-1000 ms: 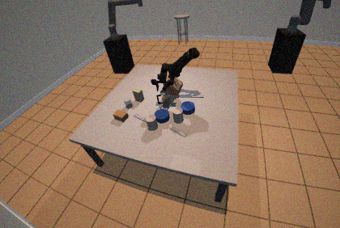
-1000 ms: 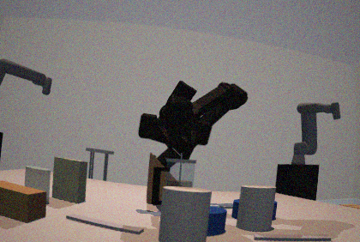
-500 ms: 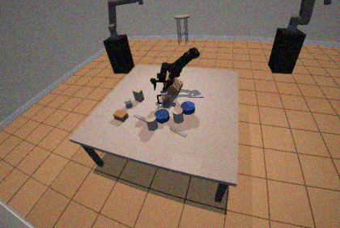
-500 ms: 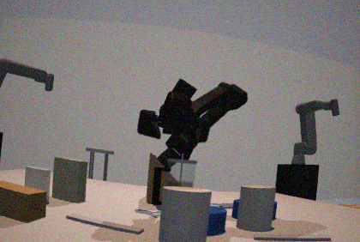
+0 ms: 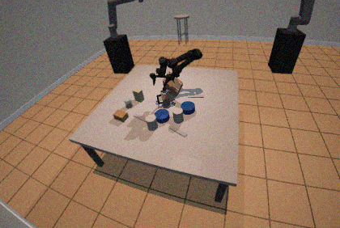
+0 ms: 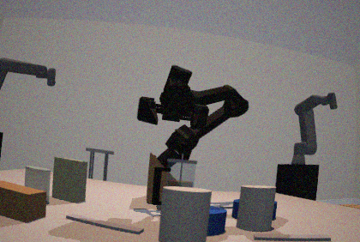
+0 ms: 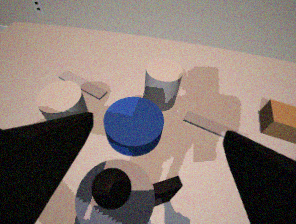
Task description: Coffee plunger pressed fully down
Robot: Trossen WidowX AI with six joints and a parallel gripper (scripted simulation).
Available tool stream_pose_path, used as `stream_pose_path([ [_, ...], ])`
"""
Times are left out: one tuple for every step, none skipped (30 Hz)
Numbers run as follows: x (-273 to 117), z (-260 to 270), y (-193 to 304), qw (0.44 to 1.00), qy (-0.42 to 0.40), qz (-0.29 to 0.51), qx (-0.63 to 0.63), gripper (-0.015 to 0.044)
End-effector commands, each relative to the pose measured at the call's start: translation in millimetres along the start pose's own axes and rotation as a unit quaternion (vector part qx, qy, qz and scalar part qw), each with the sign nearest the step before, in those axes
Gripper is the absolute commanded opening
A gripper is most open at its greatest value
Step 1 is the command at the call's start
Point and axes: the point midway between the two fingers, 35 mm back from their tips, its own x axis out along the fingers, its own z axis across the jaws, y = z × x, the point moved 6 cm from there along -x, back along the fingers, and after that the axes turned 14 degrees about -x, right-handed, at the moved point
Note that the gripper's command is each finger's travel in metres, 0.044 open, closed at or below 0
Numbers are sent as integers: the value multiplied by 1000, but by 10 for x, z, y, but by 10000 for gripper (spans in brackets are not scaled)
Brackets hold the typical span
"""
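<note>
The coffee press (image 5: 165,101) (image 6: 189,176) (image 7: 142,209) is a clear cylinder standing upright on the table, with a black side handle (image 6: 158,185) (image 7: 167,190). Its round black plunger knob (image 7: 111,188) shows over the lid in the wrist view. A thin rod (image 6: 182,169) shows within the glass in the exterior view; how deep the plunger sits is unclear, as the dark arm lies behind the top. My gripper (image 5: 159,82) (image 6: 173,116) (image 7: 158,128) is open and empty. It hangs above the press, apart from it, with the knob free of both fingers.
Blue discs (image 5: 162,116) (image 5: 188,107) (image 7: 133,122) and grey cylinders (image 5: 151,122) (image 5: 178,115) stand before the press. A brown block (image 5: 175,86) stands behind it. An orange block (image 5: 121,115), a green block (image 5: 138,95) and a small grey block (image 5: 128,103) are to the left. Flat bars (image 5: 178,131) (image 6: 105,224) lie around.
</note>
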Motion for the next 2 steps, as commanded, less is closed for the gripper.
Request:
stream_pose_path([
  [-366, 183, -211, 999, -32, -6, -11, 440],
  [-366, 184, -212, 999, -32, -6, -11, 440],
])
